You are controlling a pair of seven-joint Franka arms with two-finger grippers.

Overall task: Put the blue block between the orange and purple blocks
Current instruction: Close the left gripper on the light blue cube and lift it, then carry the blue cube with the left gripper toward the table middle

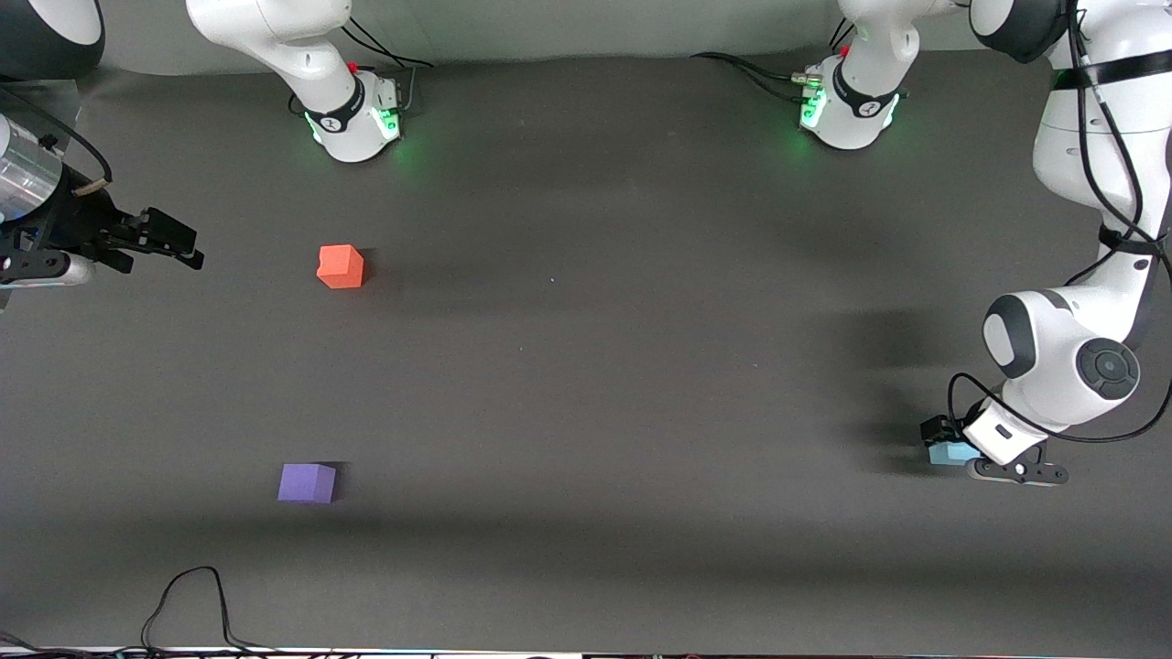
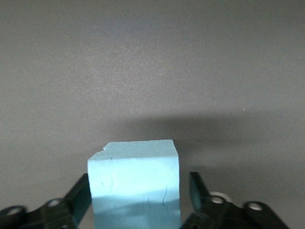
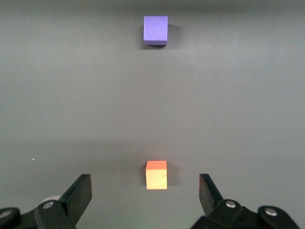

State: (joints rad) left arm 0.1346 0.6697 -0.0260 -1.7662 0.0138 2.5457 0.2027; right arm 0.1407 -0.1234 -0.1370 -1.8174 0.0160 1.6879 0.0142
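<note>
Your left gripper (image 1: 952,448) is down at the table (image 1: 586,366) at the left arm's end, well apart from the other two cubes. The blue block (image 1: 948,452) sits between its fingers (image 2: 78,195). In the left wrist view one finger lies against the block's side, while a thin gap shows between the block and the other finger, so the jaws are spread around the block and not clamped on it. The block (image 2: 135,183) is a cube with no long axis; one flat face is turned square to the wrist camera, its top face is level, and one top corner is slightly chipped. It looks to be resting on the table.

Taking the orange block (image 1: 341,266) as your landmark: it lies toward the right arm's end of the table, flat on the surface. The purple block (image 1: 308,482) lies nearer to the front camera than the orange block, almost in line with it, with a wide bare gap between them. The blue block is well apart from the orange block, toward the left arm's end, and nearer to the front camera than it.

Your right gripper (image 1: 188,249) waits in the air at the right arm's end, just beside the orange block's row. Its fingers (image 3: 78,193) are spread wide and hold nothing. In the right wrist view the orange block (image 3: 156,174) shows between them, with the purple block (image 3: 156,30) farther off.
</note>
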